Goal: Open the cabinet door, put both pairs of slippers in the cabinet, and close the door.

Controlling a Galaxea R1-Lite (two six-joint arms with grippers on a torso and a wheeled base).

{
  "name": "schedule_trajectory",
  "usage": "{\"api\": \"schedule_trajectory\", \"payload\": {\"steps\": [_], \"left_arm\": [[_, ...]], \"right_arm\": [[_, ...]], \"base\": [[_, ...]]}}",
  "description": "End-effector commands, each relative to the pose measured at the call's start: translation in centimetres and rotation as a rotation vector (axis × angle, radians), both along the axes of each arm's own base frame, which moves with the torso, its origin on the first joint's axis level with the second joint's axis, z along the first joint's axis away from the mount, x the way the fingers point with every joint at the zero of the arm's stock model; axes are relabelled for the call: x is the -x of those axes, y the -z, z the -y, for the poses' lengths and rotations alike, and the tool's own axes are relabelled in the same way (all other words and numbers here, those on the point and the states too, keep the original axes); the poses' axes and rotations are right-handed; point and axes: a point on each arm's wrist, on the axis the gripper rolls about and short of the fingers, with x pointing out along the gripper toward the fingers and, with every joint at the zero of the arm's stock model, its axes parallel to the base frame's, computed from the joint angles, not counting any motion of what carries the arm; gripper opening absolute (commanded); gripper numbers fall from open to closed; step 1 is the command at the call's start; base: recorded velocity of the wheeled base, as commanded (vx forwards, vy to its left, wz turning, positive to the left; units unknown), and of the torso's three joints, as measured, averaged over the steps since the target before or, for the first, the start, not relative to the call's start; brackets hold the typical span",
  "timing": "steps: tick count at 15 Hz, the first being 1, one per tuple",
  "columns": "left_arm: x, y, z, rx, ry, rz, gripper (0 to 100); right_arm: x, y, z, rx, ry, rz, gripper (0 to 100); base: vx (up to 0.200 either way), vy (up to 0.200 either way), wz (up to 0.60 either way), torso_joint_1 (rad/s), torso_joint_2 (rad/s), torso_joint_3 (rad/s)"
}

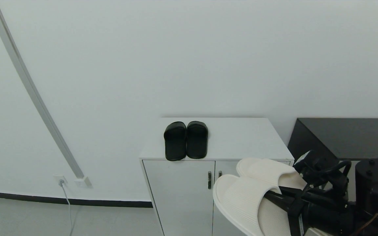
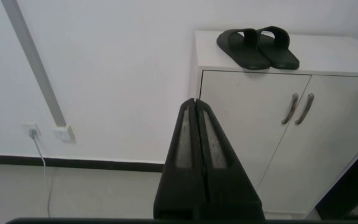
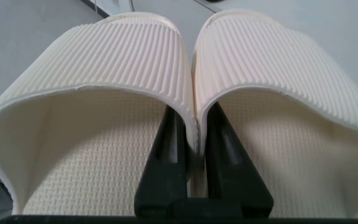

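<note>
My right gripper (image 3: pixel 194 134) is clamped on the adjoining inner walls of the white slippers (image 1: pixel 251 193), holding the pair side by side in front of the right door of the cabinet (image 1: pixel 241 137). Both doors are closed. The black slippers (image 1: pixel 185 140) sit on top, their near ends at the front edge. My left gripper (image 2: pixel 196 106) is clenched on nothing, with open floor (image 1: pixel 28 216) left of the cabinet.

Blk slippers (image 1: pixel 185 141), cream ribbed slippers (image 1: pixel 251 196), white cabinet (image 1: pixel 241 137).
</note>
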Motion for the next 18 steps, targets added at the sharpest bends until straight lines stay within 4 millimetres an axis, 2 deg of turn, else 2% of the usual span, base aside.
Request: {"api": "schedule_trajectory", "payload": {"steps": [1, 4, 11, 12, 18], "left_arm": [[-0.01, 0.01, 0.00, 0.001, 0.000, -0.002, 0], [-0.01, 0.01, 0.00, 0.001, -0.001, -0.002, 0], [-0.01, 0.01, 0.00, -0.002, -0.001, -0.002, 0], [0.00, 0.00, 0.01, -0.001, 0.005, -0.003, 100], [-0.01, 0.01, 0.01, -0.001, 0.005, -0.002, 100]], "right_arm": [[0.02, 0.07, 0.02, 0.003, 0.000, -0.002, 0], [0.02, 0.26, 0.02, 0.009, -0.001, -0.006, 0], [0.07, 0.38, 0.07, 0.012, 0.001, -0.009, 0], [0.11, 0.38, 0.10, 0.012, 0.001, -0.009, 0], [0.20, 0.53, 0.15, 0.019, -0.002, -0.012, 0]], "base": [[0.000, 0.000, 0.00, 0.000, 0.00, 0.000], [0.000, 0.000, 0.00, 0.000, 0.00, 0.000], [0.000, 0.000, 0.00, -0.146, 0.32, 0.182], [0.000, 0.000, 0.00, -0.163, 0.36, 0.193], [0.000, 0.000, 0.00, -0.176, 0.41, 0.229]]}}
